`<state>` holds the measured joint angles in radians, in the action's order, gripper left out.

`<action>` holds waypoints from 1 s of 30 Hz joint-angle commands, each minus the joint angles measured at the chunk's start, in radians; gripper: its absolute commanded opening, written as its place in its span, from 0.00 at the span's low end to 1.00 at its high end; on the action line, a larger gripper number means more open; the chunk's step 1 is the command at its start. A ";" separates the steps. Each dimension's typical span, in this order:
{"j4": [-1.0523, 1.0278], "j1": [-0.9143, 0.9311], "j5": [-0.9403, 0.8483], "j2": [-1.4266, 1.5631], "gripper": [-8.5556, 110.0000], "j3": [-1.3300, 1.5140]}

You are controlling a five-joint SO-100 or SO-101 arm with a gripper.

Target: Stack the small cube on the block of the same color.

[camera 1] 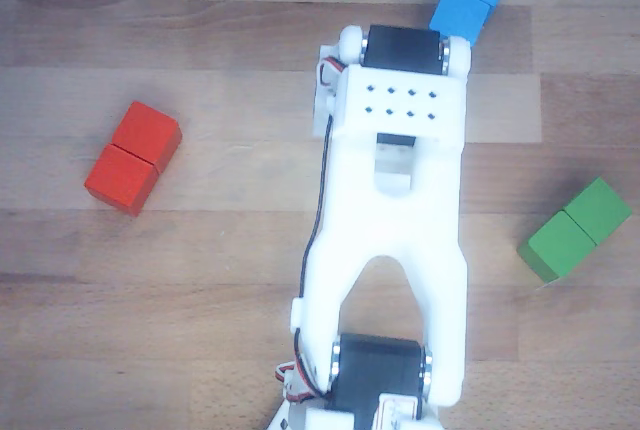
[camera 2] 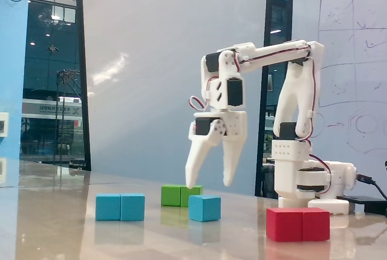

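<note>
Pale wall, dark windows (ceiling lights reflected), whiteboard

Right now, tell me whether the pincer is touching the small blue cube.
Apart. In the fixed view the open pincer hangs above the small cube, with background visible between its fingertips and the cube's top face.
</note>
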<state>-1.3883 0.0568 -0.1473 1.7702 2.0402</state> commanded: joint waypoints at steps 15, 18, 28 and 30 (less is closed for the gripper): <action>0.034 0.005 0.009 -0.192 0.35 -0.189; 0.080 0.009 0.009 -0.212 0.35 -0.184; 0.109 0.012 0.009 -0.264 0.35 -0.183; 0.104 0.012 0.011 -0.264 0.35 -0.181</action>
<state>-1.2824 0.0568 -0.1473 1.4895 1.9390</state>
